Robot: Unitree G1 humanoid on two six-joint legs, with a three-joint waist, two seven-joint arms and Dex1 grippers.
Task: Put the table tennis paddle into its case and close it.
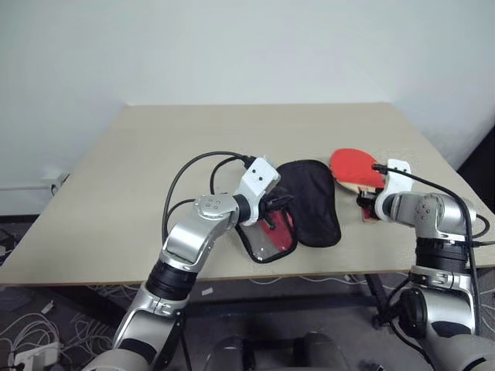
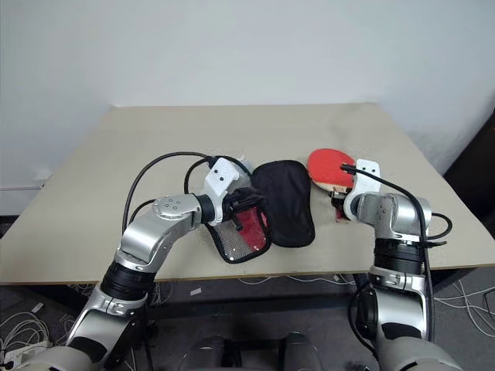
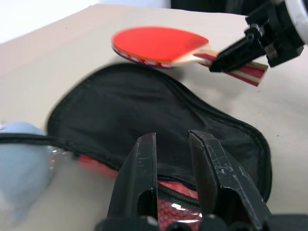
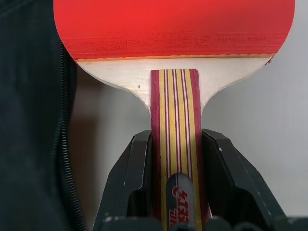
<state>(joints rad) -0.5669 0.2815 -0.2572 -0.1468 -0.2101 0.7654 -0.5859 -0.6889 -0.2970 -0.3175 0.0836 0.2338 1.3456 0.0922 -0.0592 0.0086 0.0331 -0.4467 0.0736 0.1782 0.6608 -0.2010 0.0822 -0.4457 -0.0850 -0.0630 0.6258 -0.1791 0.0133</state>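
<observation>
The table tennis paddle (image 1: pixel 352 165) has a red face and a striped wooden handle. My right gripper (image 4: pixel 175 137) is shut on that handle and holds the paddle just right of the case, a little above the table. The case (image 1: pixel 313 197) lies unzipped near the table's front edge, its black lining facing up. Its other half, a flap (image 1: pixel 264 239) with a clear panel and red mesh, is folded out to the left. My left gripper (image 3: pixel 173 137) is over the seam between the two halves, its fingers part open above the case's zip edge.
The beige table (image 1: pixel 155 154) stretches back to a white wall, with bare surface behind and to the left of the case. The case lies close to the front edge. Cables (image 1: pixel 31 340) trail on the floor below.
</observation>
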